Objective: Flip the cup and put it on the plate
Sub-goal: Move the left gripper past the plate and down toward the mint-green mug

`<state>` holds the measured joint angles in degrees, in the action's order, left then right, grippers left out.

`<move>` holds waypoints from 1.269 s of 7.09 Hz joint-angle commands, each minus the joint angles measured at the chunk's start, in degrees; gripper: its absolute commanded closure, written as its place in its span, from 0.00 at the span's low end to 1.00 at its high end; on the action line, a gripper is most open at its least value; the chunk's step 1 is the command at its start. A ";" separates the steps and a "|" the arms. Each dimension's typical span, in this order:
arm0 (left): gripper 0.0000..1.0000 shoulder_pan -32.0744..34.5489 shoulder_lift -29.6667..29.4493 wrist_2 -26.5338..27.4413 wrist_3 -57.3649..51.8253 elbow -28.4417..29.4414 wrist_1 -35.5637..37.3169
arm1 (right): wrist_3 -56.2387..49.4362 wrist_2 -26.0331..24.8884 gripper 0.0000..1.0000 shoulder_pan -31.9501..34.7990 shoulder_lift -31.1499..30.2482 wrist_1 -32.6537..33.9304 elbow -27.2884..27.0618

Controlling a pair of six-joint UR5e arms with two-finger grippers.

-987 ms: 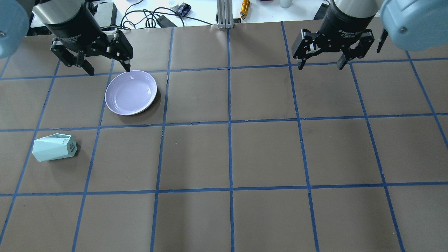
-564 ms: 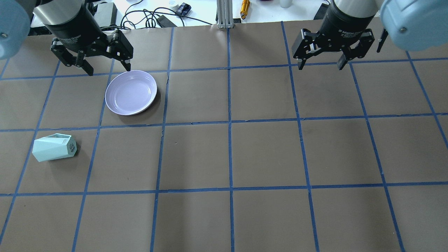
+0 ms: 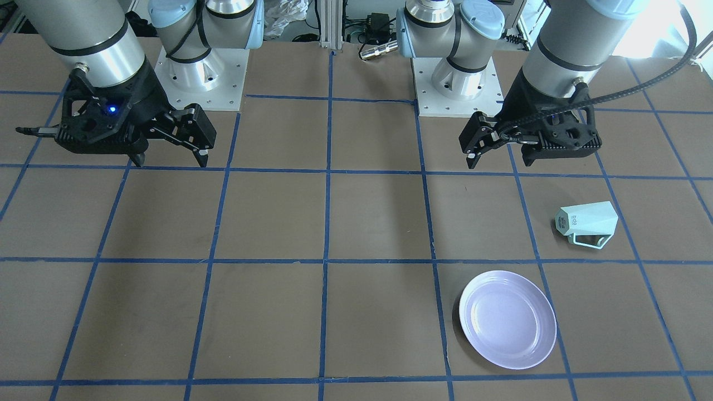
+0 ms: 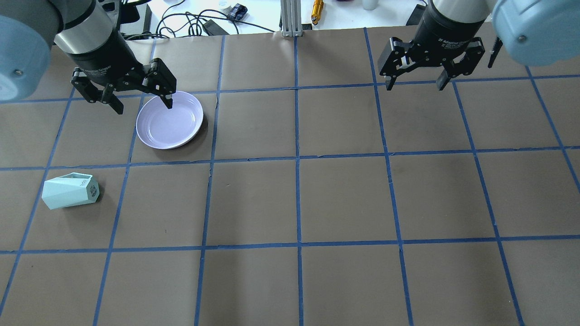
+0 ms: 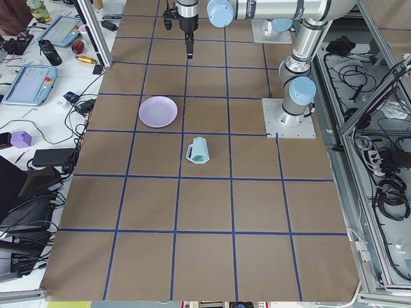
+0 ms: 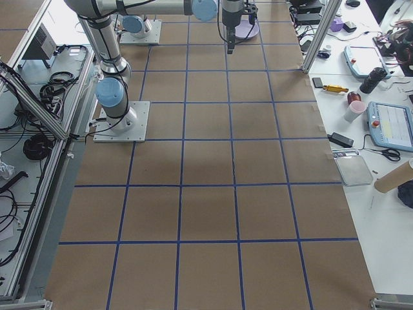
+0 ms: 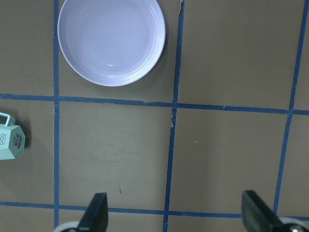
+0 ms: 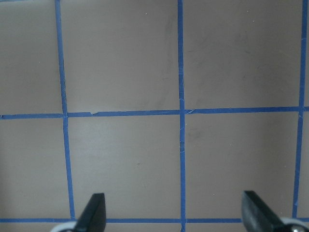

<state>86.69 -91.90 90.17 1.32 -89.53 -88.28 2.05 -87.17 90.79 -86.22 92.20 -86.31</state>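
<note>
The pale mint cup point(image 4: 70, 191) lies on its side at the left of the table, its printed base facing the table's middle. It also shows in the front view point(image 3: 587, 223), handle away from the robot, and at the left edge of the left wrist view point(image 7: 9, 140). The lavender plate point(image 4: 170, 120) sits empty beyond it, also seen in the front view point(image 3: 508, 319) and the left wrist view point(image 7: 111, 41). My left gripper point(image 4: 144, 107) hangs open and empty above the table, nearer the robot than the plate. My right gripper point(image 4: 414, 86) hangs open and empty at the far right.
The table is brown paper with a grid of blue tape lines point(image 4: 297, 156). Cables, an orange tool point(image 4: 317, 9) and an aluminium post point(image 4: 290, 18) lie past the far edge. The two arm bases point(image 3: 457, 83) stand at the robot's side.
My left gripper has moved toward the robot and slightly right, so one finger now overlaps the plate's far rim in the overhead view. The cup, plate and right gripper have not moved.
</note>
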 commanded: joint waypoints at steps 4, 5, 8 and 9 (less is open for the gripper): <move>0.00 -16.96 -0.72 -0.44 -14.01 1.02 -8.47 | -0.03 -0.02 0.00 0.00 0.00 0.00 0.00; 0.00 -20.82 -1.43 0.00 -19.46 1.03 -9.53 | -0.03 -0.02 0.00 0.00 0.00 0.00 0.00; 0.00 -34.72 -5.90 -0.79 -38.63 0.15 -9.20 | -0.03 -0.02 0.00 0.00 -0.09 0.00 0.00; 0.00 -36.23 -8.01 -1.05 -42.07 0.23 -7.62 | -0.03 -0.02 0.00 0.00 0.00 0.00 0.00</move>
<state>53.44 -97.43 89.43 -35.21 -89.32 -97.22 2.02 -87.19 90.79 -86.27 92.20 -86.31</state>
